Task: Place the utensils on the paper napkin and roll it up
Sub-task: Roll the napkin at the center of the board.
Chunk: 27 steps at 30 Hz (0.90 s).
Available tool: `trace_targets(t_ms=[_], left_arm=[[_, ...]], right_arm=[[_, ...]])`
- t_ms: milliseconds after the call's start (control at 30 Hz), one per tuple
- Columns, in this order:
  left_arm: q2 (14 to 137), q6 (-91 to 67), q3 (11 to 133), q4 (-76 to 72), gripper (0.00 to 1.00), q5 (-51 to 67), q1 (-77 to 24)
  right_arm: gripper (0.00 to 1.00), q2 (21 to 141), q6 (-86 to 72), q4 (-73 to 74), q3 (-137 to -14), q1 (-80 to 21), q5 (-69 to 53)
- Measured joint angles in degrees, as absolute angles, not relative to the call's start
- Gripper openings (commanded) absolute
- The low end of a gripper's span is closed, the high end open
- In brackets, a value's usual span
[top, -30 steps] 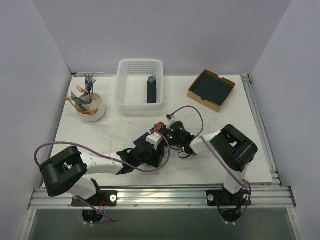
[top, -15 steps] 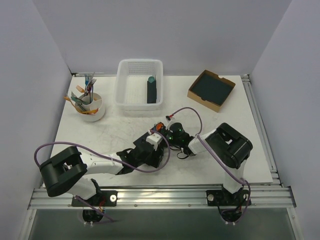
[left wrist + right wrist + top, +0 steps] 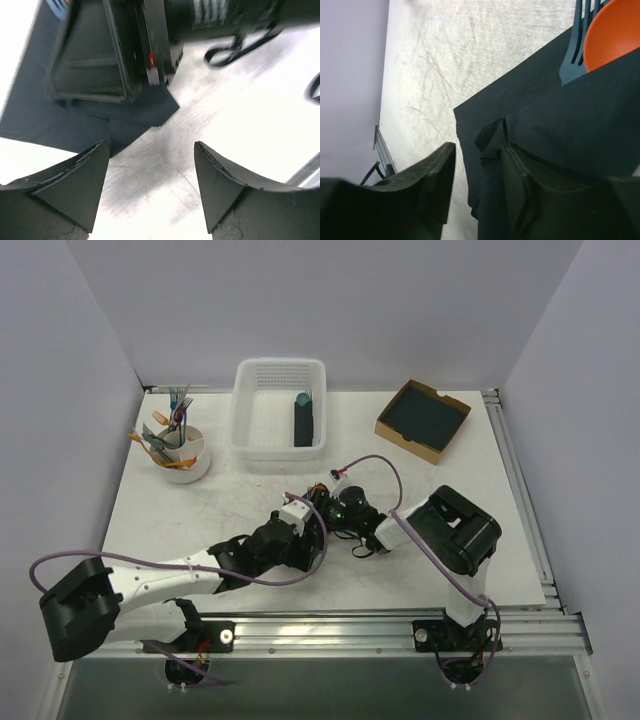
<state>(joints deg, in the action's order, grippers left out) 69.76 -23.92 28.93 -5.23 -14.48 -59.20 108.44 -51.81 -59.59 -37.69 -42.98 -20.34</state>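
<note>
Two arms meet at the middle of the table [image 3: 190, 515] in the top view. The left gripper [image 3: 312, 536] and the right gripper [image 3: 330, 508] sit so close together that their black parts merge. Neither pair of jaws can be read from up here, and whatever lies beneath them is hidden. Farther back stand a white basket [image 3: 262, 432] holding a dark roll with a teal tip [image 3: 303, 423], a cardboard box [image 3: 398, 434] and a cup [image 3: 186, 473] of spare cutlery.

The left wrist view shows the left fingers [image 3: 75, 185] standing wide apart over bare table, holding nothing. The paper napkin [image 3: 45, 117] lies partly folded over beyond them at upper left, with the right gripper's body pressed low over it. A sliver of orange is cut off by the top left corner. The upper right is blurred.

In the right wrist view the jaws are parted, with the napkin's near edge and a puckered fold lying in the gap. One finger [image 3: 432, 172] is over the table. The other is dark against the dark sheet, so contact there is hard to judge. At upper right an orange spoon [image 3: 615, 37] and a teal fork [image 3: 572, 55] rest on the napkin, both cropped by the frame.
</note>
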Motion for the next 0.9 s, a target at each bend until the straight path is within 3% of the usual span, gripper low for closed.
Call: trace_targets(t_ms=[100, 167, 900], left_arm=[[65.1, -24.1, 30.6, -1.1, 0.77, -16.4, -59.2], [63.1, -24.4, 31.8, 1.2, 0.77, -17.8, -59.1], [73.8, -22.0, 34.0, -1.1, 0.74, -22.6, -58.0]], right_arm=[[0.61, 108.4, -52.5, -61.6, -37.6, -43.3, -20.6], [0.64, 108.4, -52.8, -62.8, -37.6, -43.3, -20.7], [0.73, 108.5, -55.7, -65.9, -36.8, -43.2, -20.7]])
